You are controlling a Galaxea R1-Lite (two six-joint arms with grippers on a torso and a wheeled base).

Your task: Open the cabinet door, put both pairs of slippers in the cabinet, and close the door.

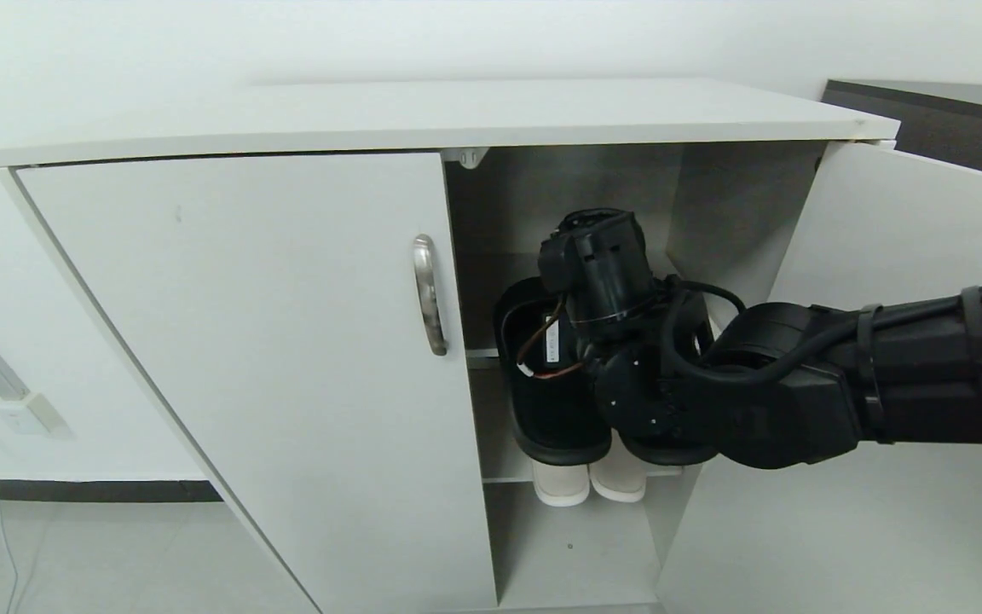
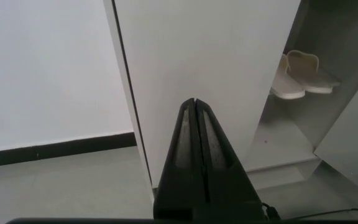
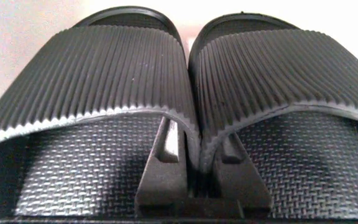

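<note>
Slippers, black pair point(image 1: 546, 409), were inside the cabinet point(image 1: 457, 111) at the upper shelf's point(image 1: 481, 351) front edge, apparently not yet released. Right gripper point(image 3: 197, 146) pinched their adjoining straps point(image 3: 117, 68) together, carrying both as one. White pair point(image 1: 589, 482) lay on the lower shelf's point(image 1: 504, 452) front edge. Left gripper point(image 2: 194, 124) hung clenched, empty.

The white cabinet's point(image 1: 457, 111) left door point(image 1: 244, 358) is shut and blocks that half. Its right door point(image 1: 900, 230) stands swung wide, so the right half is open to the front. There the black right arm point(image 1: 883, 384) and the pair of black ribbed rubber slippers point(image 1: 546, 401) take up the middle, and a pair of white slippers point(image 1: 589, 482) overhangs the lower shelf's point(image 1: 504, 477) front edge. Room lies under that shelf.
</note>
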